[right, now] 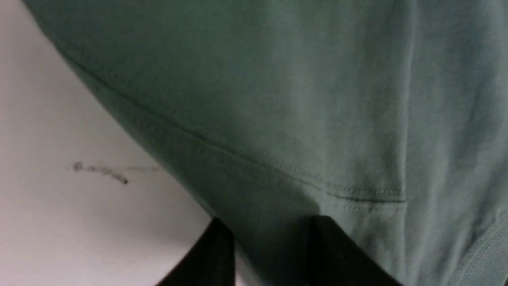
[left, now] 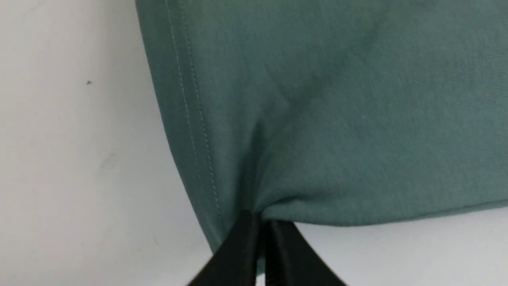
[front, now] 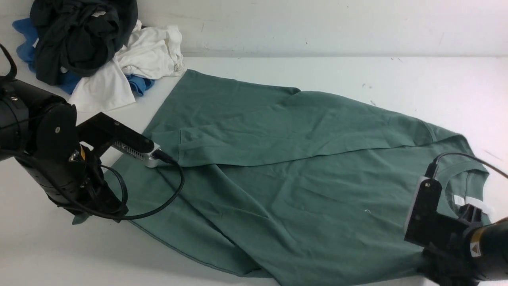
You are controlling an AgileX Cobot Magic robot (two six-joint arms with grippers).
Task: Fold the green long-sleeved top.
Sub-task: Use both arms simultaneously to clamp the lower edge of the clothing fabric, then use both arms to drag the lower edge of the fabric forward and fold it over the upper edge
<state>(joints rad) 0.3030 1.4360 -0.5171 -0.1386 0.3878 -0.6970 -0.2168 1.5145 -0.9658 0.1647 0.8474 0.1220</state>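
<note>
Left tool (left: 260, 224) shut on hem corner of green long-sleeved top (front: 278, 159); right tool (right: 270, 226) part-open astride shoulder edge; open tabletop (front: 397, 79) far right.

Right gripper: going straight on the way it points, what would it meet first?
The green long-sleeved top: cloth lies between the right gripper's spread fingers, near a stitched seam. Depth beyond is unclear.

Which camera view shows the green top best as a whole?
The front view: nearly the whole green top lies spread out, collar included. The left wrist view shows only a stitched hem corner; the right wrist view shows only fabric with a seam.
</note>
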